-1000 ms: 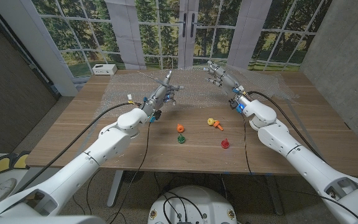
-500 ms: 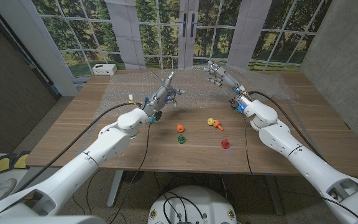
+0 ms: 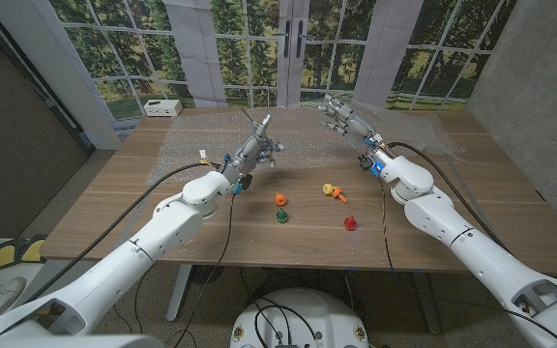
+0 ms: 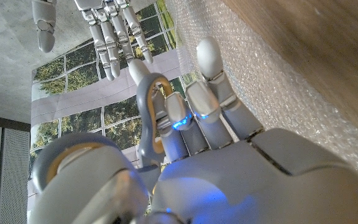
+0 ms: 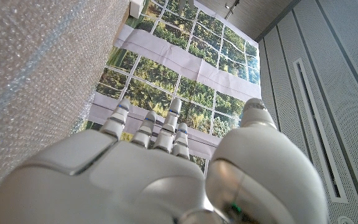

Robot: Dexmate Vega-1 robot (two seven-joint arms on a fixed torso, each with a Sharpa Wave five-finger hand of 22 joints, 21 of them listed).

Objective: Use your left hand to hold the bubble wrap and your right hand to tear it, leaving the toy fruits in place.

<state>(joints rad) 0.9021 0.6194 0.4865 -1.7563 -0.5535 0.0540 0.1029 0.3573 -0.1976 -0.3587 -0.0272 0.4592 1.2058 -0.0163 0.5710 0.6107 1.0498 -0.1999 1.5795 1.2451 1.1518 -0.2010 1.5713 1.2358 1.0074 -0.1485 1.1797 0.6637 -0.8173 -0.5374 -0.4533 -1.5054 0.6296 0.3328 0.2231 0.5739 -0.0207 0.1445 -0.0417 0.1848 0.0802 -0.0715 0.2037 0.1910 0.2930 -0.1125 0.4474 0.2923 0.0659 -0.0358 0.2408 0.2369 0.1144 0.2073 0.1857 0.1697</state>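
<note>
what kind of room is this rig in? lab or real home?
Likely an indoor lab or test room, not a home. The forest windows look like a printed backdrop hung on a grey wall. A bare wooden table carries only bubble wrap and toy fruits.

A staged lab room: wooden table point(image 3: 162, 208), printed forest-window backdrop point(image 3: 249, 43) (hung sheets), grey panelled walls point(image 5: 328, 112).
</note>
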